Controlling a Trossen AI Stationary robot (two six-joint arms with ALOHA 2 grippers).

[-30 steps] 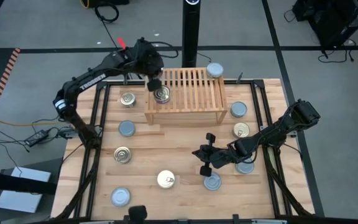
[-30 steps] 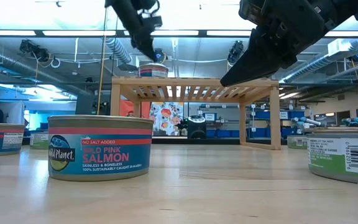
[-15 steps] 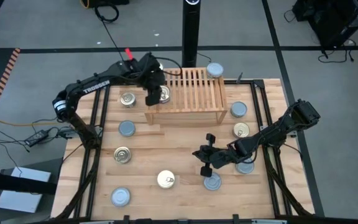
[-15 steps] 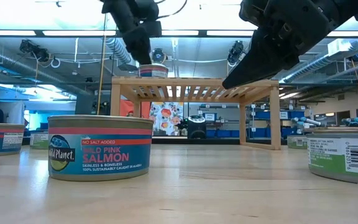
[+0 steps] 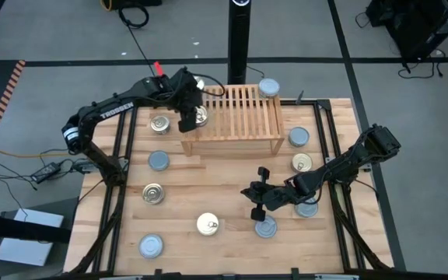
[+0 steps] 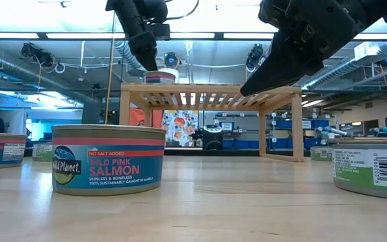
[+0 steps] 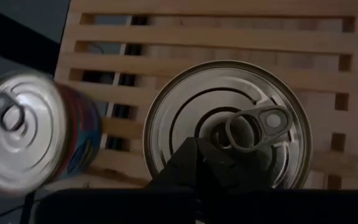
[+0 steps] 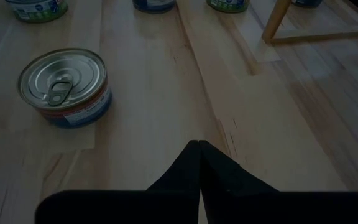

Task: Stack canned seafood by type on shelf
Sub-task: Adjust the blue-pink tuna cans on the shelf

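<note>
Gleaming on the slatted wood shelf point(image 5: 236, 117), a ringed round tin point(image 7: 224, 124); both grippers' fingers together.

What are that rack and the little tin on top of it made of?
The rack looks like pale unfinished wood: visible grain, parallel slats. The tin on it seems to be shiny metal, judging by its ringed reflective lid with a pull tab.
</note>
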